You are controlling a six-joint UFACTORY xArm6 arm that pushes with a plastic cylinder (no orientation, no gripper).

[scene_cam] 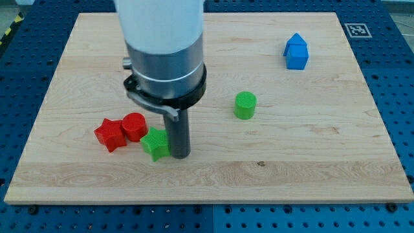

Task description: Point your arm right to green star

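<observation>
The green star (pixel 155 143) lies on the wooden board (pixel 291 162) at the view's lower left. My tip (pixel 179 156) stands right beside the star's right edge, touching or nearly touching it. The arm's white and grey body hangs above and hides the board behind it.
A red star (pixel 110 134) and a red cylinder (pixel 134 125) sit just left of the green star. A green cylinder (pixel 245 105) stands near the middle. A blue cube and a blue triangle sit at the upper right. A tag marker (pixel 358 29) is at the board's top right corner.
</observation>
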